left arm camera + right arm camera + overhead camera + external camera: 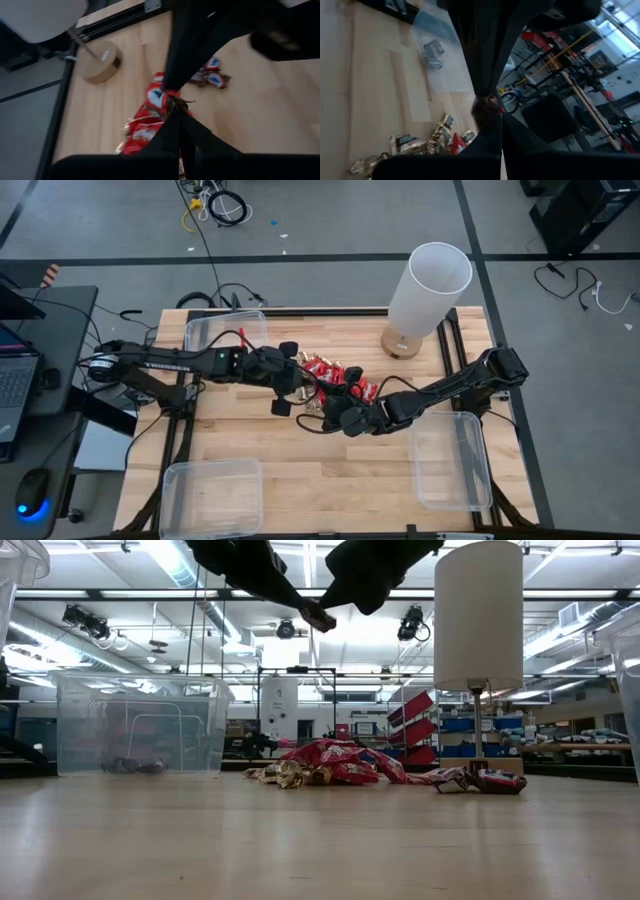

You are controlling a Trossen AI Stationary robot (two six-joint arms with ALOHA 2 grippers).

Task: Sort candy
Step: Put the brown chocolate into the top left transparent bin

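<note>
Figure. Both grippers hung above the heap of small wrapped candy (335,375), shiny red packets mixed with gold-foil pieces, near the wooden bench's far edge. The left gripper (174,102) was pinched on a dark bar; the right gripper (487,107) was closed, its contents unclear. The heap lay directly beneath both, the left arm nearer its red packets.

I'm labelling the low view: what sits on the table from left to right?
Clear plastic bin → pile of gold-foil and shiny red candy → dark purple-brown mini bars, under the white lamp shade.
</note>
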